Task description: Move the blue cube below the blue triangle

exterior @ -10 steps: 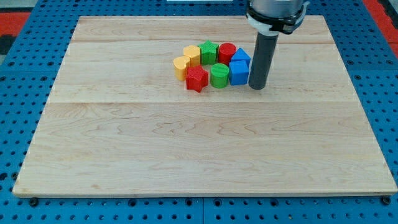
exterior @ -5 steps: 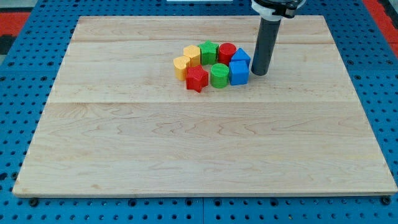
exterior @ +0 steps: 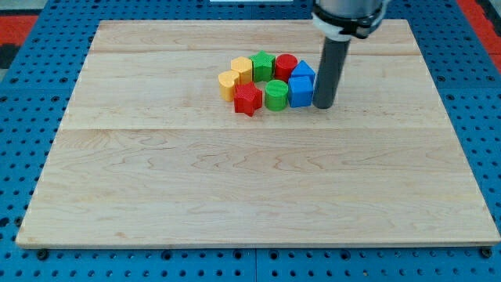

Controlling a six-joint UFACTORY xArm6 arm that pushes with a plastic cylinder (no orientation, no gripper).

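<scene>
Beside the blue cube point(exterior: 300, 91), on its side toward the view's right, my tip point(exterior: 322, 106) stands touching or just short of it; the rod holds nothing. That cube sits directly below the blue triangle point(exterior: 303, 71), touching it, so I judge little travel remains.

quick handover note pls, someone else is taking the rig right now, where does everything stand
My tip is down on the board, close against the view's right side of the blue cube; contact cannot be confirmed.
The blue cube sits directly below the blue triangle, the two touching, at the right end of the cluster, next to the green cylinder.
Done: the cube looks placed under the triangle already.
Left: probably just back the tip away to the view's right without nudging the cube.
</scene>
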